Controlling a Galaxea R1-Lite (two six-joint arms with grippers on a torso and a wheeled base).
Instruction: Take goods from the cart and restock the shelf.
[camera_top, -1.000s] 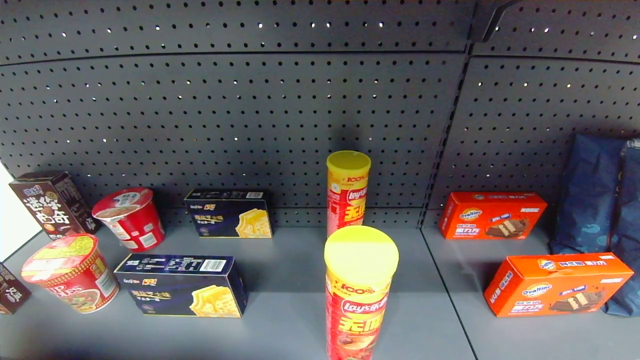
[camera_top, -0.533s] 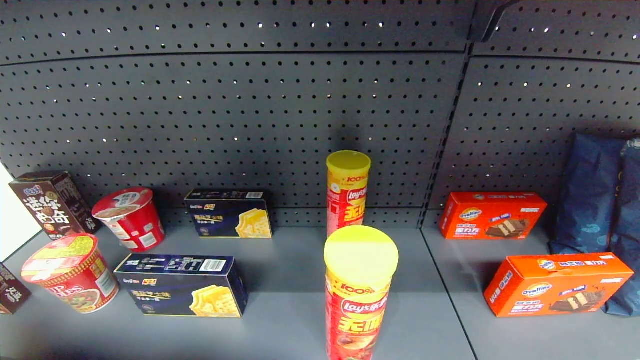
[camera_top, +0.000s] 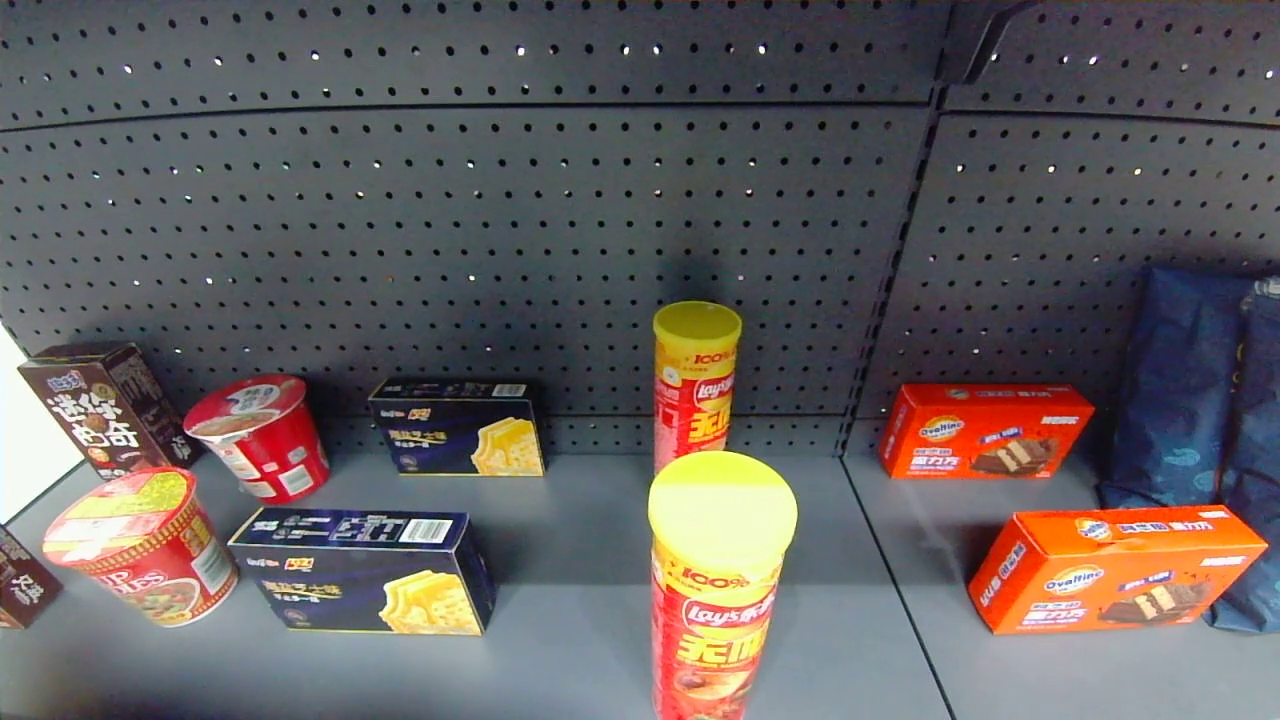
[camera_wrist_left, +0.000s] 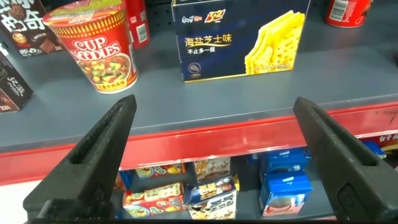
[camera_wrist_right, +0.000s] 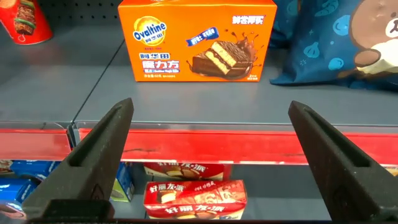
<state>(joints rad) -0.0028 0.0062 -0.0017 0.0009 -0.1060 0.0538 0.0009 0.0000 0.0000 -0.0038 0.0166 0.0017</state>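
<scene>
Both arms sit just before the red front edge of the shelf (camera_top: 600, 620). The left gripper (camera_wrist_left: 214, 106) has its fingers spread wide and empty, facing a near cracker box (camera_wrist_left: 241, 38) and a noodle cup (camera_wrist_left: 96, 46). The right gripper (camera_wrist_right: 211, 104) is likewise released, facing a near orange box (camera_wrist_right: 196, 40). At the shelf's near middle a front chip can (camera_top: 718, 580) stands upright, with a rear chip can (camera_top: 696, 385) behind it. The far row against the pegboard (camera_top: 500, 220) holds a red cup (camera_top: 260, 435), a far cracker box (camera_top: 460, 425) and a far orange box (camera_top: 985, 428). Blue bags (camera_top: 1185, 380) stand far right.
</scene>
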